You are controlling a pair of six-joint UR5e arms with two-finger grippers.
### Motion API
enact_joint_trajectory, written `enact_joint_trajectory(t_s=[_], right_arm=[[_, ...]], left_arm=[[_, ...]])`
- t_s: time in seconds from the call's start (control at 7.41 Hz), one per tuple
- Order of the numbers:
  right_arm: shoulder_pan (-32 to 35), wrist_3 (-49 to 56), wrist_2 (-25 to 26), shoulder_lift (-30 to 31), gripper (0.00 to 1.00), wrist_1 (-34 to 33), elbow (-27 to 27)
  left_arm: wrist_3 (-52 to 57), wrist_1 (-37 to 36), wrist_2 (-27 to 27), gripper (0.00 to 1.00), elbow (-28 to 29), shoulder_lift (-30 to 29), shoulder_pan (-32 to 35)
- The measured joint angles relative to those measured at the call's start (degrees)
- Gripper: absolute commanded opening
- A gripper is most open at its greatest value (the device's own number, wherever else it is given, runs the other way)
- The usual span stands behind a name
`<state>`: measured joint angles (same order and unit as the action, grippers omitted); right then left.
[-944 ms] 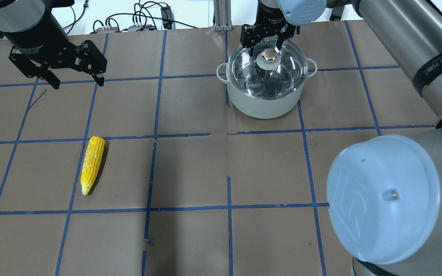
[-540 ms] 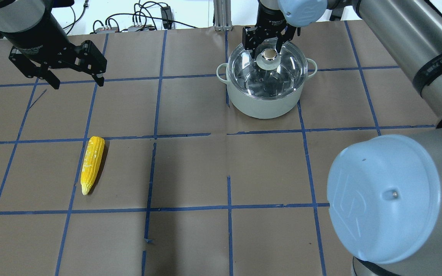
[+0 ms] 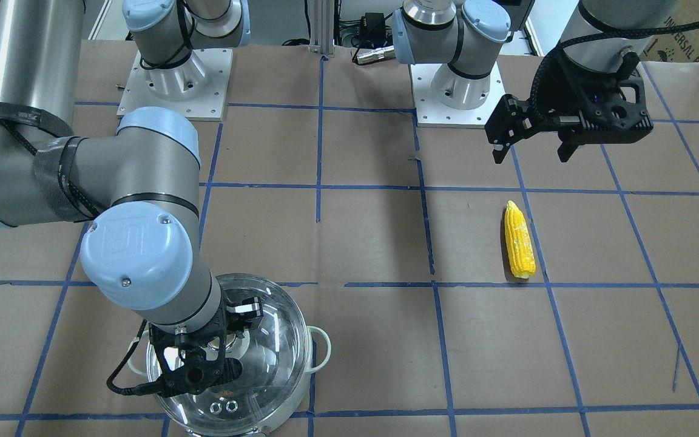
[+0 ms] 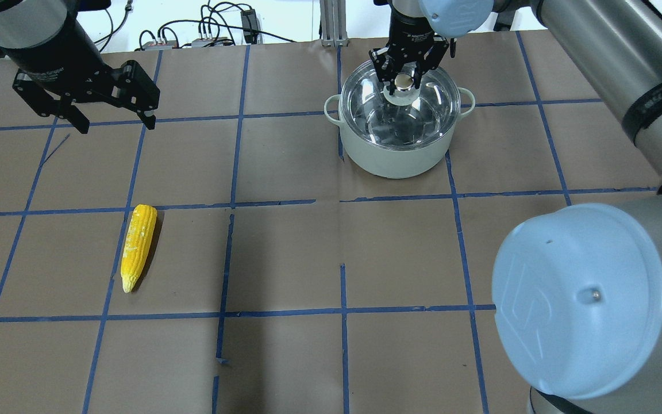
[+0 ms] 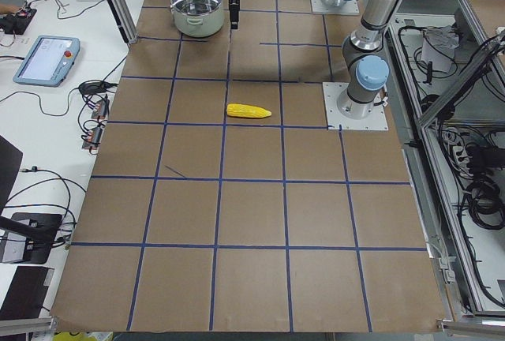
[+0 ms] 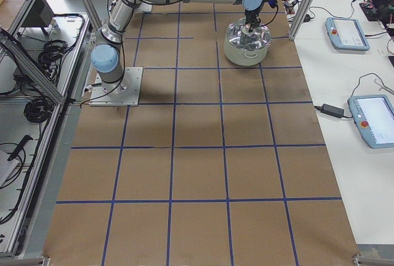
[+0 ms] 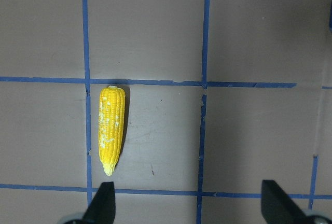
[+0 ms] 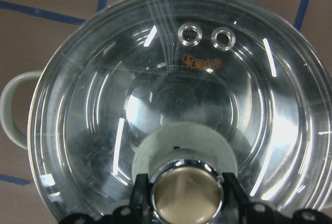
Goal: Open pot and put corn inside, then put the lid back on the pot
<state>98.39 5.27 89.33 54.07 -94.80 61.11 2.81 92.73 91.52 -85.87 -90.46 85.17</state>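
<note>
The pot (image 4: pixel 394 156) stands at the table's far side, pale outside with loop handles. The clear glass lid (image 4: pixel 431 109) sits on it. My right gripper (image 4: pixel 403 80) is over the pot's middle, its fingers shut on the lid's pale, metal-topped knob. The right wrist view shows both black fingers (image 8: pixel 139 195) pressed to that knob, with two vent rings near the lid's (image 8: pixel 104 130) rim. The yellow corn (image 4: pixel 138 246) lies on the table to the left, point toward me. My left gripper (image 4: pixel 110 118) hangs open and empty above the table, behind the corn (image 7: pixel 111 129).
My right arm's big elbow (image 4: pixel 581 299) fills the overhead view's lower right. Both arm bases (image 3: pixel 173 85) stand at the table's robot side. Cables and boxes (image 4: pixel 210 34) lie beyond the far edge. Blue tape lines grid the brown table.
My right gripper's fingers have closed in from a wide-open stance around the knob until they grip it. The lid, pot, corn and left arm have not moved.
</note>
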Motion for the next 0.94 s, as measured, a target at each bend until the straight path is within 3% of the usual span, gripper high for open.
enact_joint_trajectory(t_s=[0.4, 0.94], right_arm=[[0.07, -0.04, 1.82, 0.53, 0.36, 3.04, -1.56], [-0.99, 0.93, 1.96, 4.36, 0.33, 19.22, -11.07]], left_arm=[[0.02, 0.0, 0.06, 1.0, 0.13, -0.05, -0.02], [0.95, 0.69, 0.33, 1.0, -0.95, 0.76, -0.29]])
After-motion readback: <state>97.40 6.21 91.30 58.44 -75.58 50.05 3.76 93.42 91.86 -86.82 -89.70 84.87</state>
